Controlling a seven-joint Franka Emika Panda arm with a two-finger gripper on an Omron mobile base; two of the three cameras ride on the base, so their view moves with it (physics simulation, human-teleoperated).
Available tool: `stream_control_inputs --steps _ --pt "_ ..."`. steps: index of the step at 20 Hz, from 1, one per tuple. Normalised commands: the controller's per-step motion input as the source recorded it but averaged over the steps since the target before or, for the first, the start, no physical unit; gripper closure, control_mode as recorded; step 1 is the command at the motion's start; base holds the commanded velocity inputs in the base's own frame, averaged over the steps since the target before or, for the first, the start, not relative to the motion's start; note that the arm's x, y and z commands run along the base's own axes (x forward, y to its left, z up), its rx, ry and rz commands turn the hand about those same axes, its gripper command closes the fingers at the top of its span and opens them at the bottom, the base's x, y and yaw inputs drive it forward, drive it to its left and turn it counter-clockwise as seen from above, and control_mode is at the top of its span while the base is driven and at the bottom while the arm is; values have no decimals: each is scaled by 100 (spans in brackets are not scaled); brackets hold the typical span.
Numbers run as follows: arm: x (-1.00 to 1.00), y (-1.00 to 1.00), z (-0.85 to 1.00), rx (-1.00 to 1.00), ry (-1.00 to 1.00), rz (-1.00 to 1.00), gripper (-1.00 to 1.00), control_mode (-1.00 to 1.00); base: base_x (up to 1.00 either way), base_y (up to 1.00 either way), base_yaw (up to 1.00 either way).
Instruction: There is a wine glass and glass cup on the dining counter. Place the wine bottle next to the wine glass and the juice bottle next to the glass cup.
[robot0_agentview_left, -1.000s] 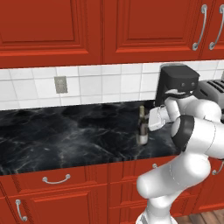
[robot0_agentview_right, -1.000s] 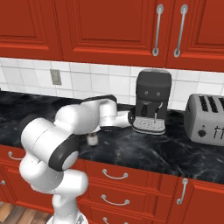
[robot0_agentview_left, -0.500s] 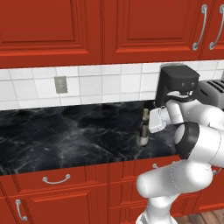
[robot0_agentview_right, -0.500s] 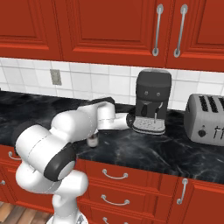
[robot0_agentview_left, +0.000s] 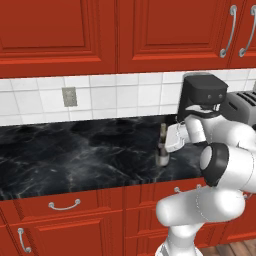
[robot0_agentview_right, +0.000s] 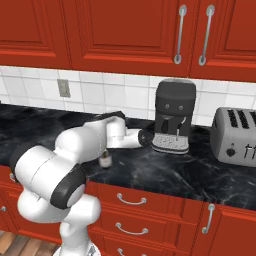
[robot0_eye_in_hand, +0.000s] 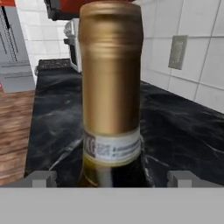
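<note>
At the left of the left base view a grey wall outlet (robot0_agentview_left: 69, 96) sits in the white tiled backsplash above a long black white-veined marble worktop (robot0_agentview_left: 75, 155) on red drawer fronts, a wall counter rather than the dining counter the task names. Further right, near the worktop's front edge, stands the tall slim dark glass wine bottle (robot0_agentview_left: 163, 148) with its long narrow neck; in the hand view that neck, sheathed in gold foil over a pale label band, rises upright between the two finger tips (robot0_eye_in_hand: 40, 179). The white arm's two-finger gripper (robot0_agentview_left: 167, 144) is level with the neck, its jaws spread wide on either side and, as far as can be seen, not yet touching the glass, so nothing is held. To the right of the bottle, at the back of the worktop, stand a dark boxy coffee machine (robot0_agentview_right: 173, 116) and, further right, a silver slotted toaster (robot0_agentview_right: 236, 136). The step in hand looks like the pick-up of the wine bottle, early in the task. The next move probably calls for closing the jaws squarely on the neck, or lower on the body for a steadier hold, then lifting straight up so the bottle does not tip, before carrying it off to the wine glass.
</note>
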Motion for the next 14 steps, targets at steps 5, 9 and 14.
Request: stream_control_inputs --steps 5,9,14 --pt "11 6 0 0 0 -1 100 -100 0 0 0" --pt "-7 -7 3 3 0 0 100 -100 0 0 0" --pt "-18 0 32 3 0 0 100 -100 0 0 0"
